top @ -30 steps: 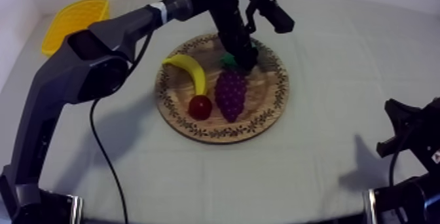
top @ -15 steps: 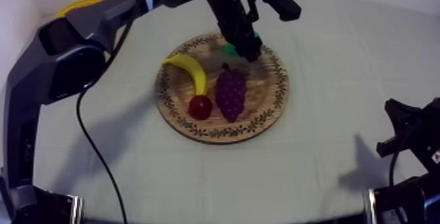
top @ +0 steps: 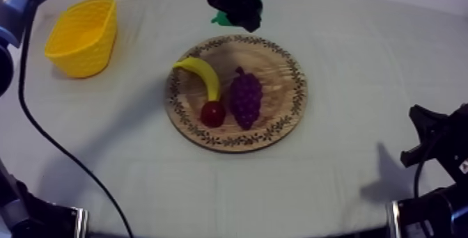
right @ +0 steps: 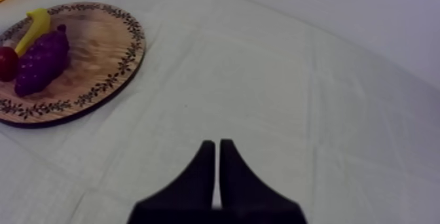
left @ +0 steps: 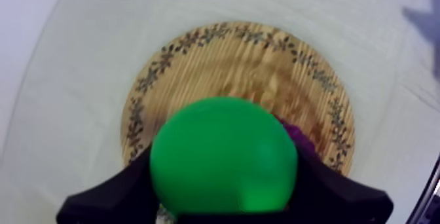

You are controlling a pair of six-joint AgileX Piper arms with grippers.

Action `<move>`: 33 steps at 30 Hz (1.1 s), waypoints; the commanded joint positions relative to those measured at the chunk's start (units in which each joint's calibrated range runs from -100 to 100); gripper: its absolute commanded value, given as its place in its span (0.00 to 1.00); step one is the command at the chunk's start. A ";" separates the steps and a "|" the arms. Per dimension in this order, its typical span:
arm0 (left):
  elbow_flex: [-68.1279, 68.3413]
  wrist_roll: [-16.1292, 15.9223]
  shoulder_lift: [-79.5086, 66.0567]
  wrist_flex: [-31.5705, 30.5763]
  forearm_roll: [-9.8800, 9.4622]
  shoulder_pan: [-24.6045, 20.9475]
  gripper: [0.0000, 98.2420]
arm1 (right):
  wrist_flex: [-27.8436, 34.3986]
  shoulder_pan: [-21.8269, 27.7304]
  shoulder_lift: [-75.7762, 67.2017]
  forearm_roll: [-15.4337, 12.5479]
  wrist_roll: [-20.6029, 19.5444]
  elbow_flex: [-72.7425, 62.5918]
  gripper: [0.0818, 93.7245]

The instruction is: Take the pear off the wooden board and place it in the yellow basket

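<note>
Left gripper (top: 240,19) is high over the far rim of the board (top: 278,126), and its fingers (left: 114,190) are clamped on the pear (left: 222,154), one on each flank. The pear hangs in the air, clear of the wood.

From the left wrist it presents a full round green face, so its long axis looks to run away from the camera, across the fingers. From above, a sliver of green pokes out of the gripper on the side toward the basket (top: 82,37), which sits well apart at the table's far left.

On the board, the banana (top: 202,74) curves beside the grapes (top: 245,100), with the small red fruit (top: 212,113) touching the banana's near tip.

Right gripper (right: 216,149) is low over bare cloth (top: 348,46) at its own side, its fingers pressed together in a narrow wedge, well away from the board.
</note>
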 commanded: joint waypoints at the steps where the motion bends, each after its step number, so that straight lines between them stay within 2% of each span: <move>1: 3.47 0.01 -3.46 -0.07 -0.21 -0.97 0.47 | 0.01 0.00 -0.04 -0.01 -0.05 0.00 0.00; 13: 16.58 -0.90 -15.96 0.04 -1.90 -9.82 0.47 | 0.01 0.00 -0.04 -0.01 -0.05 0.00 0.00; 25: 24.41 -4.43 -24.38 0.31 -3.83 -24.35 0.47 | 0.01 0.00 -0.04 -0.01 -0.05 0.00 0.00; 33: 25.94 -6.33 -25.07 0.23 -4.08 -32.67 0.47 | 0.01 0.00 -0.04 -0.01 -0.05 0.00 0.00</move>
